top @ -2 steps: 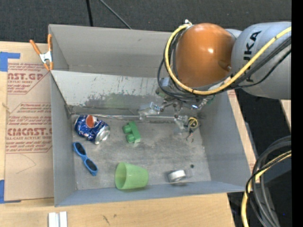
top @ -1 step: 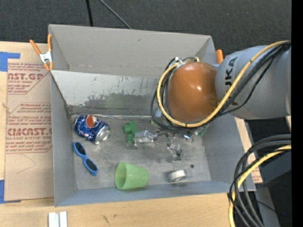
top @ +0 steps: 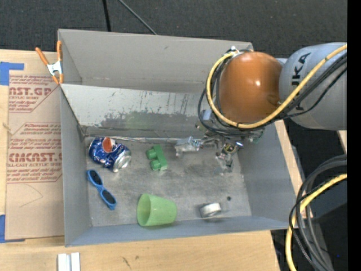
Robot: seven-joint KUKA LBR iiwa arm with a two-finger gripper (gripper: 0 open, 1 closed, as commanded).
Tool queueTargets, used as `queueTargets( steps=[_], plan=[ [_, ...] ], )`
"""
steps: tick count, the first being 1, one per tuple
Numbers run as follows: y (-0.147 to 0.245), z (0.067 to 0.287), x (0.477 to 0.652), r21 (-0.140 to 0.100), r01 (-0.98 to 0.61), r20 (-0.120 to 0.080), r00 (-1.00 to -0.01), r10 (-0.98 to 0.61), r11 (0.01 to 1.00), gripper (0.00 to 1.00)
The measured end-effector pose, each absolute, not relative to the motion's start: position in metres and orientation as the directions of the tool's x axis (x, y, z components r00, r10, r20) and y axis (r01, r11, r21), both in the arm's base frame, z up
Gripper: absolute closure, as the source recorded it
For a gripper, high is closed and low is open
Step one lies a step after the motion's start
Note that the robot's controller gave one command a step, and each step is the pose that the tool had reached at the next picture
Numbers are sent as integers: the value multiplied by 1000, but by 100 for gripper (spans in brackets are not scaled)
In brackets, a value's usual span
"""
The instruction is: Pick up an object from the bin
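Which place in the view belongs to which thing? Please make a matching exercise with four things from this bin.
Things:
1. crushed blue can
2. blue sunglasses
3. green cup
4. small silver round piece

Places:
a. lower part of the view, right of the cup
b. lying on its side, lower middle
c. far left, above the sunglasses
d. lower left, below the can

Pairs: 1-c, 2-d, 3-b, 4-a
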State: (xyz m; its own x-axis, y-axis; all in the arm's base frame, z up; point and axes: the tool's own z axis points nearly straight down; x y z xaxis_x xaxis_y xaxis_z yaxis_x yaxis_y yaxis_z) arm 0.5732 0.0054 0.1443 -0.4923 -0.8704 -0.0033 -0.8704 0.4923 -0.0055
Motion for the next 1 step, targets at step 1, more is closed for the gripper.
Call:
queueTargets(
  steps=[1],
  plan=[
    [-116, 165, 563, -3, -939, 1, -344, -939, 344, 0]
  ],
)
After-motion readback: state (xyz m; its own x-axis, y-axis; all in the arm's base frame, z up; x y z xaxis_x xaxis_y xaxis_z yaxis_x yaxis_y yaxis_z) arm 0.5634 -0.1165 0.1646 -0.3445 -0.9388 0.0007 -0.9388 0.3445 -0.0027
